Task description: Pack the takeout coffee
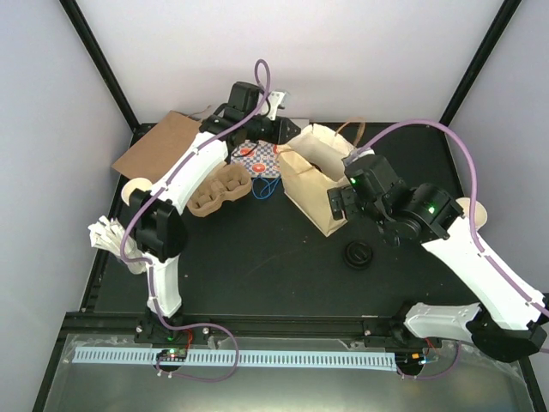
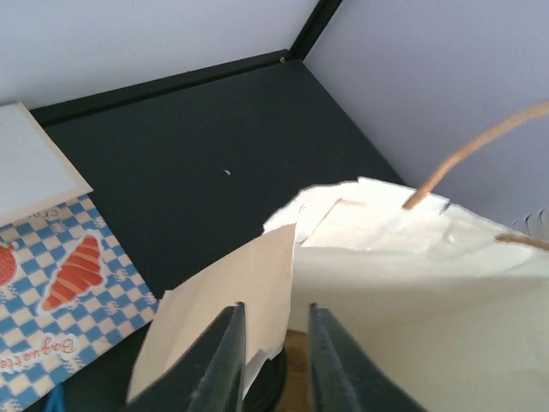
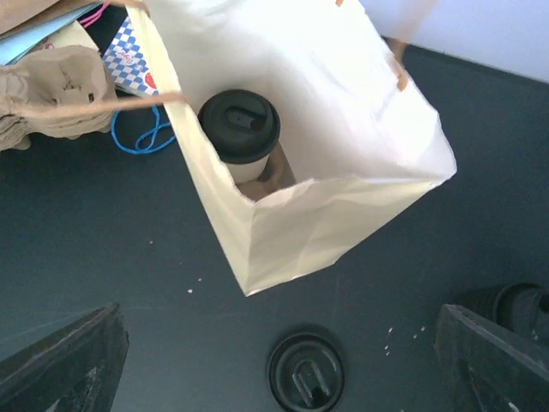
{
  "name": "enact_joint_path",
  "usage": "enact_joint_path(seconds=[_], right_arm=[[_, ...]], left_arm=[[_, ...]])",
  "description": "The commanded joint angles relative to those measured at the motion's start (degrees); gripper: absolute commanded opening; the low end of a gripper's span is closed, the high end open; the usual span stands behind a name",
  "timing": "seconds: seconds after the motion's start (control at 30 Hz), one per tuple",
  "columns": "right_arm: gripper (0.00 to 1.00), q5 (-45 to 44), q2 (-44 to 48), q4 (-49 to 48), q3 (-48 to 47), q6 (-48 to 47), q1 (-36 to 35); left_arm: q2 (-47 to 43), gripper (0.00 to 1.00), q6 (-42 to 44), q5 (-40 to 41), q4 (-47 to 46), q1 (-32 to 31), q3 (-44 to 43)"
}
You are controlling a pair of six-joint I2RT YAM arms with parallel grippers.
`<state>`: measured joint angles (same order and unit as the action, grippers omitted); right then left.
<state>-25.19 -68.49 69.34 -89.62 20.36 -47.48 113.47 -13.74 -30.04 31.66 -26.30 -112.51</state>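
left gripper (image 2: 270,356) at far rim of paper bag (image 3: 300,232), jaws slightly apart, rim flap loose between them; takeout coffee (image 3: 238,129) upright inside bag, at its bottom; right gripper (image 3: 279,326) above bag's near side, spread wide, empty; risk: left fingers snag flap on pulling away, bag tips, coffee spills

Takeout coffee (image 3: 239,129), black-lidded: 1 (standing inside the bag).
Cream paper bag (image 1: 313,176), open-topped: 1.
Loose black lid (image 1: 358,255), lying on the desk (image 1: 257,266): 1.
Brown cardboard cup carrier (image 1: 219,190): 1.
Flat brown sheet (image 1: 159,146): 1.
Blue-checked printed paper (image 1: 256,159): 1.
Blue cord loop (image 1: 267,188): 1.
Stacks of lidless cream cups: 2, left stack (image 1: 130,190) and right stack (image 1: 470,210) (cups per stack not countable).
White bundle (image 1: 106,233), kind unclear: 1.
Robot arms: 2, left arm (image 1: 184,172) and right arm (image 1: 485,262).
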Motion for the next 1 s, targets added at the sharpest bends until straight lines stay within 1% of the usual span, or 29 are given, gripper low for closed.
enact_joint_path(seconds=[0.0,0.03,0.07,0.2,0.33,0.43,0.53,0.6,0.63,0.73,0.8,0.83,0.97], right_arm=[[1.00,2.61,3.41,0.16,3.83,4.93,0.32],[1.00,3.62,4.75,-1.45,5.84,4.73,0.32],[1.00,4.51,6.26,-3.36,8.14,4.64,0.32],[1.00,6.58,11.07,-9.55,14.28,6.52,0.34],[1.00,8.82,12.34,-10.95,16.89,7.33,0.37],[1.00,8.92,11.28,-9.35,16.70,7.54,0.33],[1.00,7.98,11.22,-8.58,16.82,7.84,0.33],[1.00,8.15,11.65,-9.01,17.47,7.75,0.37],[1.00,8.24,11.67,-9.03,17.54,8.17,0.33],[1.00,10.79,11.35,-8.62,16.45,10.32,0.37],[1.00,12.40,11.31,-8.51,15.46,11.28,0.35],[1.00,12.51,11.70,-8.94,15.93,11.82,0.34],[1.00,13.75,15.85,-15.18,22.57,10.51,0.30]], left_arm=[[-0.48,0.31,-0.11,-0.71,0.73,0.38,-3.38],[-0.90,0.38,0.01,-0.65,0.89,0.45,-3.41],[-1.41,0.42,0.14,-0.57,1.19,0.53,-3.48],[-5.05,0.55,1.16,0.72,4.13,0.77,-3.46],[-10.00,0.71,2.70,3.83,8.89,0.88,-2.32],[-15.41,0.81,3.65,6.22,11.04,0.90,1.93],[-22.04,0.87,3.91,9.35,12.52,0.95,6.61],[-26.77,0.96,3.89,12.40,13.98,0.99,10.28],[-28.99,0.98,3.71,14.55,14.94,1.10,12.03],[-35.47,0.99,1.40,22.86,20.66,2.70,16.87],[-39.35,0.99,0.38,26.95,24.86,4.76,20.12],[-42.68,0.99,0.04,28.92,27.71,5.76,21.65],[-49.38,0.99,-0.38,33.91,34.07,9.24,27.48]])
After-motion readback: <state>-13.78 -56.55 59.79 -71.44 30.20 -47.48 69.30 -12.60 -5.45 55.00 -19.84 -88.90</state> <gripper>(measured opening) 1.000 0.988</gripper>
